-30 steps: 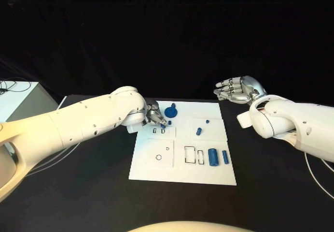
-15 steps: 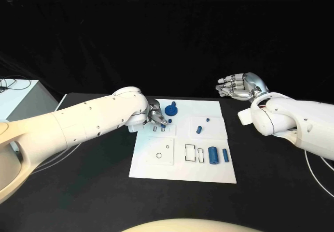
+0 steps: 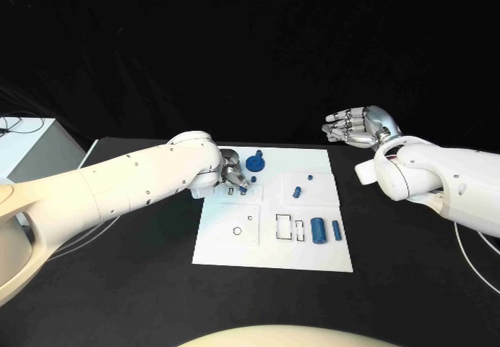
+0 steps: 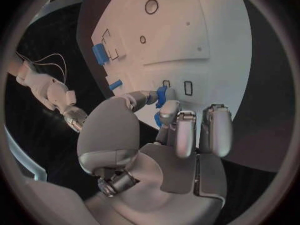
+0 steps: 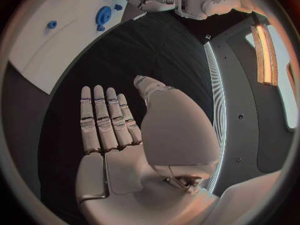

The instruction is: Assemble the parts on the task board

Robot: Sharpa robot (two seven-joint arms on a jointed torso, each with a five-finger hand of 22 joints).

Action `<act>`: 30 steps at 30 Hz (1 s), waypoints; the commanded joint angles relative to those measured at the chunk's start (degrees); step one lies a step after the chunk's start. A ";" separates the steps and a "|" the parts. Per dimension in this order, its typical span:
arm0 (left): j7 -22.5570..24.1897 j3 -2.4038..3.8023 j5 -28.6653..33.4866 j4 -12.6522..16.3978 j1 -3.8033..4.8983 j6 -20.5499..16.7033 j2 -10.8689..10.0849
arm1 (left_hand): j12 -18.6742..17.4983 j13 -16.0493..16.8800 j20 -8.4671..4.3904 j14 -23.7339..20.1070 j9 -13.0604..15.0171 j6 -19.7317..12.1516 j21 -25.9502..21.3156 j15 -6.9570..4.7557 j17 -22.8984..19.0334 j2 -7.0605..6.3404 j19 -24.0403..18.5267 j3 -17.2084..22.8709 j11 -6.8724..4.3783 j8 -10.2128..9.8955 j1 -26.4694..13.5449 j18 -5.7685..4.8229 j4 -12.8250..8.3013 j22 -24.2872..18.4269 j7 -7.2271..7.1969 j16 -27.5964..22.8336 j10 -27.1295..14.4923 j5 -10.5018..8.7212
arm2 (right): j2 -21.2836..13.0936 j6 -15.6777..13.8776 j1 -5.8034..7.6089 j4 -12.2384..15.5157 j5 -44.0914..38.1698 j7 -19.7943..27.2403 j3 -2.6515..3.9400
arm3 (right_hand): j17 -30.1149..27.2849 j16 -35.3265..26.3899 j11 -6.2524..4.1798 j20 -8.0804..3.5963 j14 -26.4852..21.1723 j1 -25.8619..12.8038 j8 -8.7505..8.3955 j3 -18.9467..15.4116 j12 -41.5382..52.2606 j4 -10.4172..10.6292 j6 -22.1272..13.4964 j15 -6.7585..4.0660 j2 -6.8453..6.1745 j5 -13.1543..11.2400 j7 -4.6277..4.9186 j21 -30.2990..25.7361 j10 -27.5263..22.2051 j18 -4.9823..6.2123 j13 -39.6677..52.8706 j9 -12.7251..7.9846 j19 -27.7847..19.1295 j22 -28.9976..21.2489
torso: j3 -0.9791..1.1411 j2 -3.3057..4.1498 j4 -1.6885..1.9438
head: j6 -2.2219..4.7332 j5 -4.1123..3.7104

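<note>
Black table (image 3: 125, 289) carries the white task board (image 3: 273, 254) | right hand (image 3: 354, 127) hovers empty, fingers apart, beyond the board's far right corner | left hand (image 3: 231, 176) pinches a small blue part (image 4: 161, 95) over the board's slots (image 4: 187, 88)

- Black matte table (image 3: 125, 289): flat surface, taken here as the landmark.
- White box-shaped cabinet (image 3: 26, 144): stands off the table's far left corner, just beside its edge.
- Thin dark cables (image 3: 13, 129): lie on the cabinet's top.
- Thin white cable (image 3: 481, 262): trails across the table's right side.
- Black backdrop (image 3: 250, 65): rises behind the table's far edge.
</note>
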 commanded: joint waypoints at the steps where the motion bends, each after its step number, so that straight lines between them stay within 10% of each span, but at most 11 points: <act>1: 0.56 -0.02 -0.54 -0.01 -0.12 1.32 0.00 | 0.22 -0.04 -0.14 6.06 0.13 1.07 0.36 -0.42 15.09 0.46 0.34 11.52 -0.02 0.17 0.16 -0.41 -11.93 1.49 -0.75 0.38 0.20 0.29 | 0.06 0.09 -0.01 0.01 0.03 0.90 0.02 | -0.14 -0.21 0.21 -0.02 0.30 -0.17 -0.27 -0.16 -0.37 -0.21 0.20 0.08 0.28 0.31 2.57 -0.33 0.11 0.69 -0.06 -0.07 -0.47 -0.16 | 0.01 -0.04 0.06 | -0.22 0.06; 30: 0.63 -0.08 -0.99 1.20 -0.17 1.91 -0.81 | 0.29 0.10 -0.17 6.06 0.14 1.17 0.38 -0.46 15.09 0.42 0.38 11.55 -0.07 0.17 0.18 -0.42 -12.02 1.54 -0.79 0.38 0.36 0.34 | 0.51 0.49 -0.19 -0.46 0.03 1.06 0.03 | -0.45 -0.36 0.31 0.05 0.25 -0.29 -0.46 -0.30 -0.69 -0.24 0.21 0.17 0.30 0.29 2.69 -0.36 0.14 0.65 -0.05 -0.15 -0.72 -0.55 | 0.03 -0.03 -0.01 | -0.48 0.53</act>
